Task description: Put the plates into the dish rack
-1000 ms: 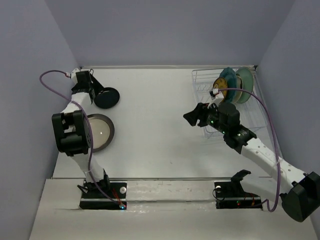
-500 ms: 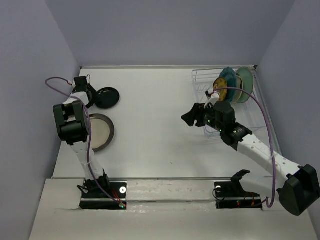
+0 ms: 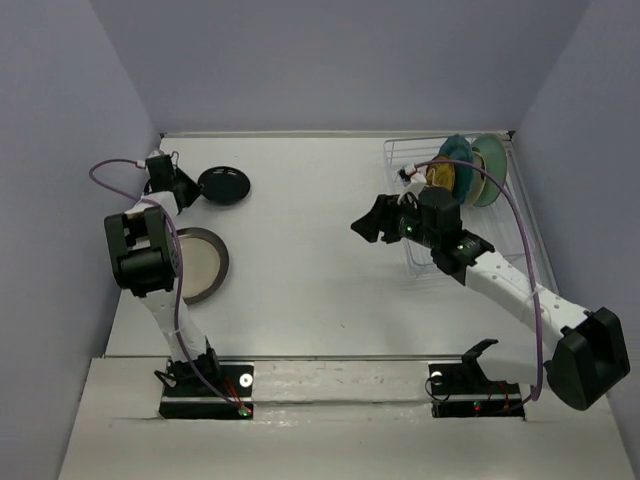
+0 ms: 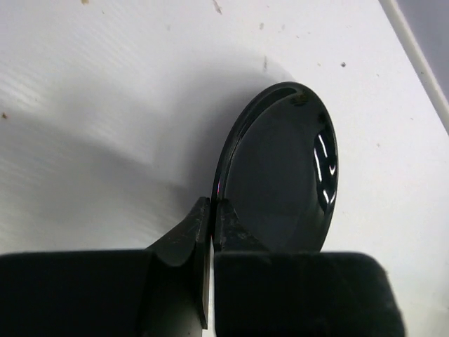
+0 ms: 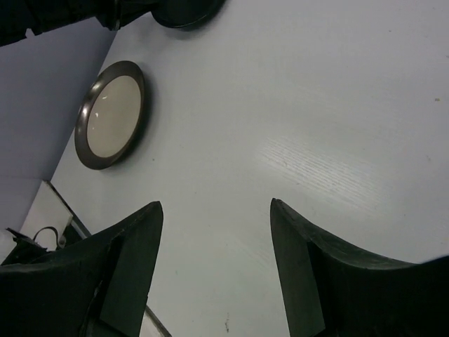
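- Pinching the rim of the small black plate (image 4: 280, 175), our left fingers (image 4: 184, 237) are clamped on it, at the far left of the surface (image 3: 300, 250).
- Our right fingers (image 5: 133, 246) are apart, just left of the dish rack (image 3: 405, 165).
- We see the silver plate (image 3: 200, 262) lying flat, near left.
- The teal plate (image 3: 458, 150) and the yellow plate (image 3: 440, 172) stand in the rack.

Black plate (image 4: 280, 182): high gloss, smooth, mirror-like streaks of light across its face.
Metal plate (image 5: 111, 114): dull dark metallic rim, paler satin centre with pinpoint glints.
Bench (image 4: 105, 84): white, matt, finely ribbed sheet flecked with small specks.
Dish rack (image 3: 400, 160): thin white-coated wire, at the far right corner of the bench.
Left gripper (image 4: 212, 208): matt black plastic, slightly grainy.
Right gripper (image 5: 214, 210): the same matt black, smooth-faced fingers.
Walls (image 3: 330, 60): flat, matt lavender panels around the bench.
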You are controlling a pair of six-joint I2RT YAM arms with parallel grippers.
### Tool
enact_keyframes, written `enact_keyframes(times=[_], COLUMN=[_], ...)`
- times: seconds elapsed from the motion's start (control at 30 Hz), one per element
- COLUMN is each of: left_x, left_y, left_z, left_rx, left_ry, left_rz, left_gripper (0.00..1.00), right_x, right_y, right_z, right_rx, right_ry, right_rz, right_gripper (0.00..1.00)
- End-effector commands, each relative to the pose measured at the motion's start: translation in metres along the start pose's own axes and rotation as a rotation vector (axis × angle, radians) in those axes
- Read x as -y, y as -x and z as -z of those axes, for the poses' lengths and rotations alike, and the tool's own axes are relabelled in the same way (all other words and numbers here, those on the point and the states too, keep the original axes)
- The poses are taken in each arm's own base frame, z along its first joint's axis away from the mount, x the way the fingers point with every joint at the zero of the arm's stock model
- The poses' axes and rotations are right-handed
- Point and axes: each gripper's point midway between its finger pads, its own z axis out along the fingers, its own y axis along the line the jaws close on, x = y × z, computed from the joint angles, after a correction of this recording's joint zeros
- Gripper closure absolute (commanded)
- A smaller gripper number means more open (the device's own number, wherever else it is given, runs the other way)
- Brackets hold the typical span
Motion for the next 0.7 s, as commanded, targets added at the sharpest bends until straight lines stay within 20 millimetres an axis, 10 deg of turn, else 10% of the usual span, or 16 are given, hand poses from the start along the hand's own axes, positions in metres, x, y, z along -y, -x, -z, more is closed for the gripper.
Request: enact_keyframes(times=[0.0, 0.27, 0.67], left_x=[0.081, 0.173, 0.177], left_y=[0.047, -0.035, -0.157], left_z=[0.071, 0.175, 0.255], left_rx=[0.138, 0.073, -0.104], left_ry=[-0.279, -0.578, -0.792], left_rz=[0.027, -0.054, -0.134], left_gripper=[0.94, 0.94, 0.94], right_x=[-0.041, -0.049, -0.037], right_y=[0.034, 0.032, 0.015], right_z=[-0.008, -0.039, -0.056], right_rx=[0.035, -0.024, -0.083], right_ry=[0.149, 0.208, 0.192], right_rz=[0.033, -0.031, -0.074], right_gripper=[0.27, 0.06, 0.02])
